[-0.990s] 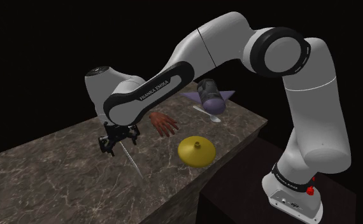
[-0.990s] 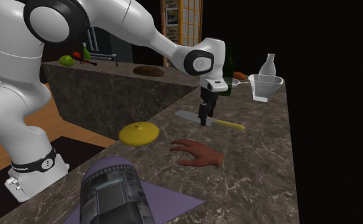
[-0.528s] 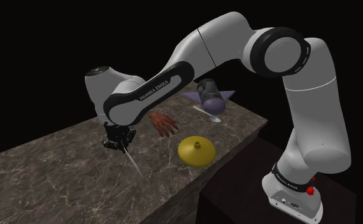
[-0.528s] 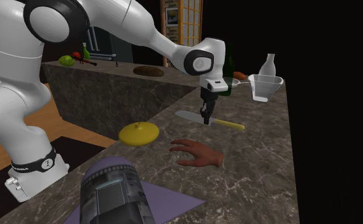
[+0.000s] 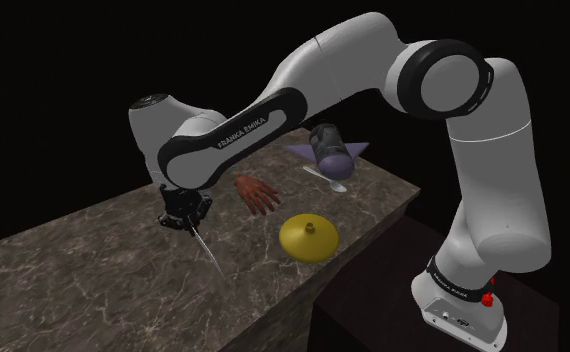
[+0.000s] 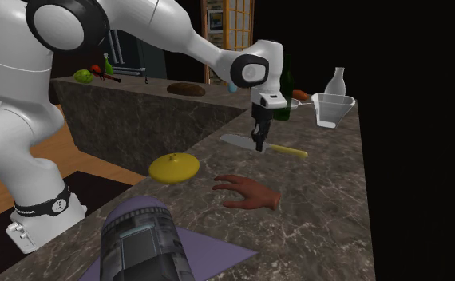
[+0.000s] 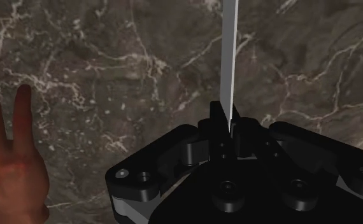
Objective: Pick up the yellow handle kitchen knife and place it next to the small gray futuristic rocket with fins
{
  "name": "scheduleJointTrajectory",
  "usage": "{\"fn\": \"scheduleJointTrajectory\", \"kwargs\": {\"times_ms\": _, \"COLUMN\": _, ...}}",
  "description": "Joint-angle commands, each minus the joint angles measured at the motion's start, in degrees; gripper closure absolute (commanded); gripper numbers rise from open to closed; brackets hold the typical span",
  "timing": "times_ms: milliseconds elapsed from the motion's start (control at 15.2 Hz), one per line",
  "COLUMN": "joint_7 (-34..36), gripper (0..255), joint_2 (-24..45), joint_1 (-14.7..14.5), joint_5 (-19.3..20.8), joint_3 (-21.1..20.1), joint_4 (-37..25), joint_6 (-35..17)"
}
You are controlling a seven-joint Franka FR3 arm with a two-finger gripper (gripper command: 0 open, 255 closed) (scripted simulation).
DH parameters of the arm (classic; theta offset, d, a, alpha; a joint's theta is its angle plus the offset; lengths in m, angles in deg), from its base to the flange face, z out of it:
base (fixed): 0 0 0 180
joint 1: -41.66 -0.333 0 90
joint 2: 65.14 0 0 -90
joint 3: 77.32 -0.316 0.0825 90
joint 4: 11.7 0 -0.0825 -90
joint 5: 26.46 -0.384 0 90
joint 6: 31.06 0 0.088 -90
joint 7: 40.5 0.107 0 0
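Note:
The knife has a grey blade (image 6: 235, 141) and a yellow handle (image 6: 290, 151), and it is held level just above the marble counter (image 6: 330, 199). My gripper (image 6: 259, 144) is shut on it where blade meets handle. In the shoulder view the blade (image 5: 207, 253) juts out below the gripper (image 5: 184, 214). In the wrist view the thin blade (image 7: 228, 57) runs straight out from between the closed fingers (image 7: 228, 127). The grey rocket (image 5: 330, 148) with purple fins lies at the counter's far end in the shoulder view, well away from the gripper. It looms in the foreground of the second exterior view (image 6: 142, 243).
A model hand (image 5: 257, 194) lies between gripper and rocket, and a yellow dome-shaped lid (image 5: 308, 236) sits near the counter's front edge. A clear jug (image 6: 332, 108) and bottles (image 6: 337, 80) stand at the other end. A second counter (image 6: 138, 104) runs behind.
The fingers went from open around the knife to shut on it. The arm then rose a little, taking the knife up with it.

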Motion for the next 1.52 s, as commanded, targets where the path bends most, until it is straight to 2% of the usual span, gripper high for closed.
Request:
{"fn": "scheduleJointTrajectory", "kwargs": {"times_ms": 0, "joint_7": -0.25, "gripper": 255, "joint_2": -0.81, "joint_1": 0.16, "joint_5": -0.38, "joint_3": -0.20, "joint_4": -0.55, "joint_6": 1.32}}
{"fn": "scheduleJointTrajectory", "kwargs": {"times_ms": 1452, "joint_7": -1.57, "gripper": 255, "joint_2": -4.52, "joint_1": -0.15, "joint_5": -2.38, "joint_3": -1.34, "joint_4": -12.28, "joint_6": 16.39}}
